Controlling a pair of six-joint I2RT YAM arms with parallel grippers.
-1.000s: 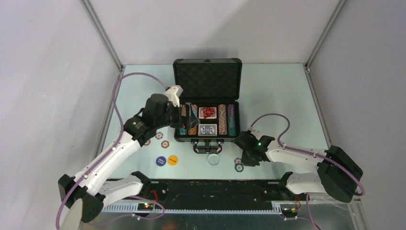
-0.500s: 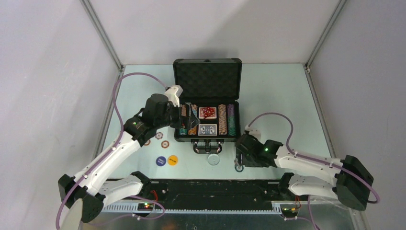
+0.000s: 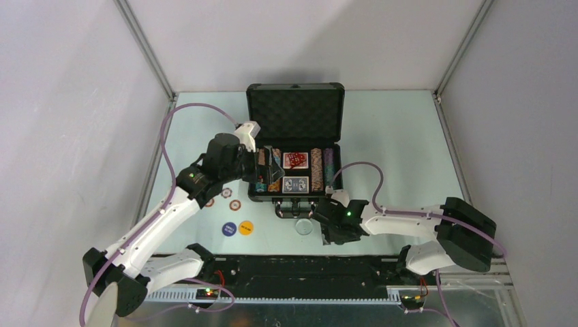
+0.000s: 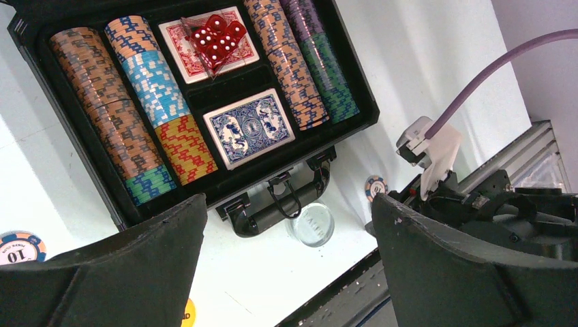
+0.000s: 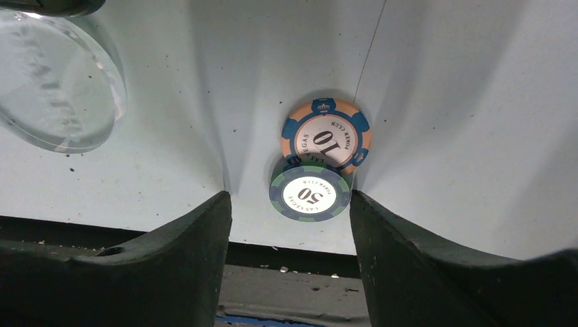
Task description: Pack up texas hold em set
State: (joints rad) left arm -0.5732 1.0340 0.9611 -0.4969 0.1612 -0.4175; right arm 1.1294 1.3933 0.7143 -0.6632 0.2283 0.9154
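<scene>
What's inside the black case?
The black case holds rows of striped poker chips, a blue card deck, and a red card deck with red dice on top. The dice cover the red deck's middle; whatever lies under the chips and decks is hidden.

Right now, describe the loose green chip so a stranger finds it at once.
Start at the open black case; on the table in front of its right corner, two loose chips touch. The green chip, marked 50, lies nearer the table edge than the orange-and-blue chip marked 10.
</scene>
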